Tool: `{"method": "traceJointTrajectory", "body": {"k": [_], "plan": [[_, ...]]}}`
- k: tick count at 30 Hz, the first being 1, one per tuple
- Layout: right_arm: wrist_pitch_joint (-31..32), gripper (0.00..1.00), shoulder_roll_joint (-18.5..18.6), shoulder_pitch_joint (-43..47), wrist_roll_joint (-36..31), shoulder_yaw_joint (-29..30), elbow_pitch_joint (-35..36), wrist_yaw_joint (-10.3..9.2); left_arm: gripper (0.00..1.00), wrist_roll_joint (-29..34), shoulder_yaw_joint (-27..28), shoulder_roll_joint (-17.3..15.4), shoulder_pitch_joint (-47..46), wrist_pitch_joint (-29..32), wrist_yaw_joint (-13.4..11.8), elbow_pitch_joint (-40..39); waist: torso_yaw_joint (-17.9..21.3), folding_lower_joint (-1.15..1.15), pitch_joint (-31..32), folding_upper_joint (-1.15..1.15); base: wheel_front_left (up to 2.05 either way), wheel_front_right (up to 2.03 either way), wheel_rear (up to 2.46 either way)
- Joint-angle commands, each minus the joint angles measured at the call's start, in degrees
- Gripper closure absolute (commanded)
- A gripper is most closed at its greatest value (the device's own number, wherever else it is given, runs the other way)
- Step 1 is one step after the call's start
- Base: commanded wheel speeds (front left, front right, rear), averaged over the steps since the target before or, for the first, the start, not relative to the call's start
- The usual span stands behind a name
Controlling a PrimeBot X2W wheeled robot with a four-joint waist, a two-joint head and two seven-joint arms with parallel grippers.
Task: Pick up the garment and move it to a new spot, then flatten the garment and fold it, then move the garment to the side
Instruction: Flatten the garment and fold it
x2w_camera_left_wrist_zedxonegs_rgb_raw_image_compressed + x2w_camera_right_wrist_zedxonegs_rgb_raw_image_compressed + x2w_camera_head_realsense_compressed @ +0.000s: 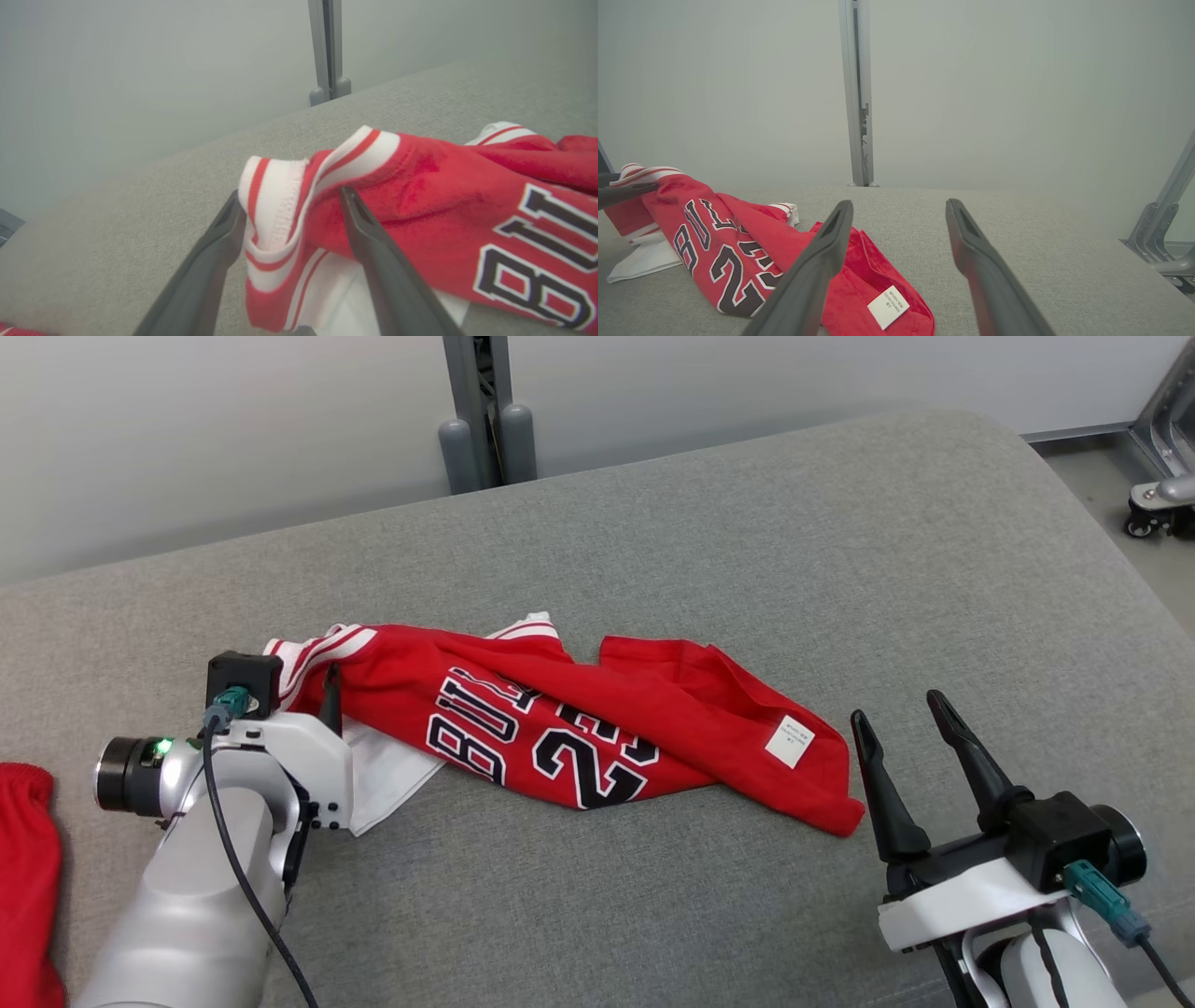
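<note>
A red basketball jersey, the garment (579, 728), lies crumpled on the grey cushioned surface (794, 551), its dark lettering up and a white label near its right end. At the jersey's left end my left gripper (289, 198) is open. The jersey's red-and-white striped trim (275, 200) stands bunched between the two fingers. In the head view the wrist covers most of that gripper, and one dark finger (330, 705) shows against the cloth. My right gripper (898, 709) is open and empty, just right of the jersey's right corner. In the right wrist view the garment (738, 233) lies left of the right gripper (899, 204).
Another red cloth (28, 877) lies at the far left edge of the surface. A grey post (485, 420) rises behind the back edge. A wheeled metal frame (1158, 495) stands on the floor at the far right, past the rounded corner of the surface.
</note>
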State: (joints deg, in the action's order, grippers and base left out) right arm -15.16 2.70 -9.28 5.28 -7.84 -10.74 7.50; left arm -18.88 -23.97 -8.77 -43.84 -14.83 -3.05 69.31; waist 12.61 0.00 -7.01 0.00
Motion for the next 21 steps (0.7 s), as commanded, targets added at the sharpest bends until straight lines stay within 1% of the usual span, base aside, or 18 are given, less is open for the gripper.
{"method": "traceJointTrajectory", "body": {"k": [1, 6, 11, 16, 19, 20, 21], "plan": [[-0.08, 0.00, 0.37, -0.34, -0.43, 0.22, -0.17, -0.01, 0.00, -0.34, 0.25, -0.29, -0.50, -0.33, -0.40, -0.45, -0.41, 0.00, 0.29, 0.00, 0.00, 0.00, 0.00], [-0.08, 0.00, 0.38, 0.39, -0.97, 1.03, -0.28, -0.01, 0.00, 0.51, 2.39, -1.15, 2.15, -0.34, -2.76, -8.81, -2.31, 0.00, 1.57, 0.00, 0.00, 0.00, 0.00], [-0.08, 0.00, 0.39, 1.46, -1.36, 1.60, -0.35, -0.01, 0.00, 0.77, 6.62, -1.52, 6.12, -0.36, -4.71, -19.27, -4.28, 0.00, 3.25, 0.00, 0.00, 0.00, 0.00], [-0.08, 0.00, 0.37, 2.48, -1.81, 1.96, -0.54, -0.01, 0.00, 2.87, 10.40, -0.91, 12.97, -0.36, -4.94, -29.92, -6.06, 0.00, 4.81, 0.00, 0.00, 0.00, 0.00], [-0.08, 0.00, 0.75, 3.44, -3.34, 2.10, -1.76, -0.01, 0.00, 4.62, 11.53, 0.32, 18.25, -0.36, -4.84, -35.13, -7.09, 0.00, 5.60, 0.00, 0.00, 0.00, 0.00], [-0.08, 0.00, 0.89, 3.80, -3.78, 2.63, -2.05, -0.01, 0.00, 5.33, 12.21, 1.31, 21.67, -0.36, -4.41, -37.57, -7.68, 0.00, 6.01, 0.00, 0.00, 0.00, 0.00], [-0.08, 0.00, 0.84, 4.04, -3.89, 2.87, -2.12, -0.01, 0.00, 5.55, 12.50, 1.77, 23.24, -0.36, -4.21, -38.36, -7.95, 0.00, 6.20, 0.00, 0.00, 0.00, 0.00]]}}
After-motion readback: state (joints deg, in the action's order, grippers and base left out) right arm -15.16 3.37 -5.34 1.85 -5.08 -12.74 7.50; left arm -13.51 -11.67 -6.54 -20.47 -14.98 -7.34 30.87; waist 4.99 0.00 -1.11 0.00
